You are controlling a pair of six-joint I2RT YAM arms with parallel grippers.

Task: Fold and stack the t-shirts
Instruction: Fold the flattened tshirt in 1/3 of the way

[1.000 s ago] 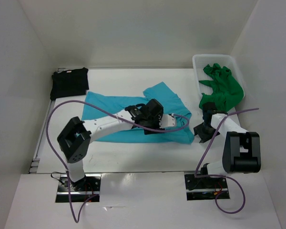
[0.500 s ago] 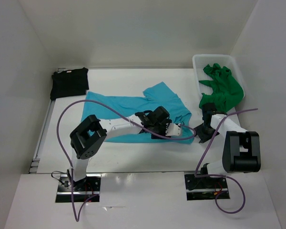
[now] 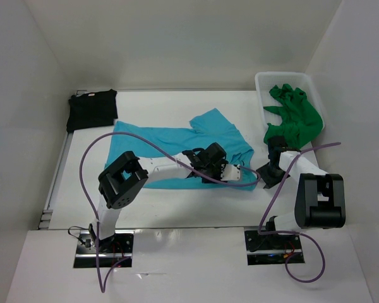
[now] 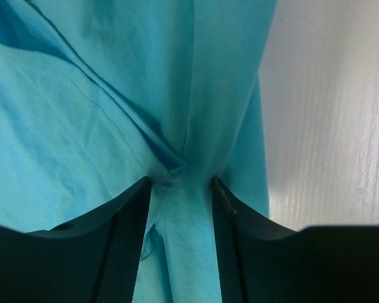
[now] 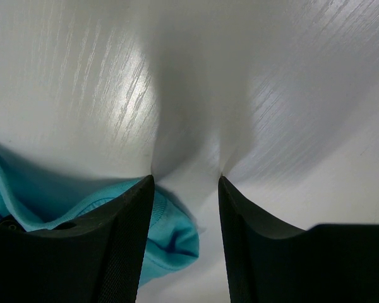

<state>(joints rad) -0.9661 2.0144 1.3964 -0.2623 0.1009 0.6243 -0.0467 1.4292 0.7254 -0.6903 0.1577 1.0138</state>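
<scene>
Turquoise t-shirt (image 4: 82, 107): a raised fold lies between the fingers of the left pincer (image 4: 180, 184), which stand part-way apart; whether they clamp it cannot be told. Right pincer (image 5: 184, 180): jaws apart over bare desk (image 5: 271, 95), shirt edge just beside 1 finger. Shirt spread mid-desk. Green t-shirt (image 3: 295, 117): heaped in white basket (image 3: 260, 95), far right. Black t-shirt (image 3: 91, 110): folded, far-left corner. Count: 3 shirts.
</scene>
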